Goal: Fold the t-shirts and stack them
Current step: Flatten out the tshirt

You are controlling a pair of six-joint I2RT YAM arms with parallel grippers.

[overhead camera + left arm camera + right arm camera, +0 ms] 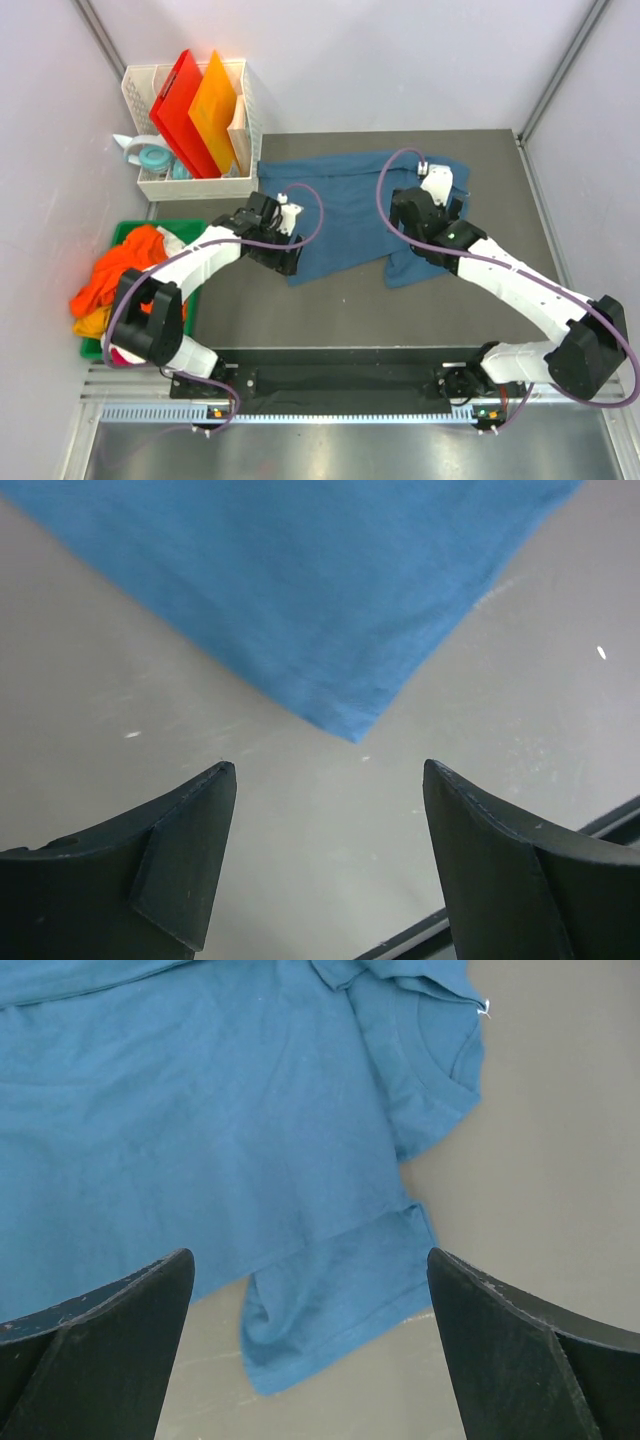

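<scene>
- Pale enclosure walls [400, 60] are seen on three sides from the top camera only.
- The dark grey table [300, 310] is shown whole from above; in the wrist views only patches of it are seen, pale, scuffed and specked.
- The teal-blue t-shirt [350, 200] is spread on the table's far half, rumpled. Its pointed corner [350, 725] is caught by the left wrist camera, and its collar [440, 1070] and a folded-under sleeve by the right wrist camera.
- A white basket [250, 100] at the far left corner is seen holding a red board [175, 105] and an orange board [215, 105], upright.
- Orange and yellow t-shirts [120, 270] are heaped in a green bin [185, 228] on the left.
- The right gripper [308, 1255] is held wide apart above the teal shirt, nothing gripped.
- The left gripper [327, 765] is spread too, just short of the corner, with bare table between its fingers.
</scene>
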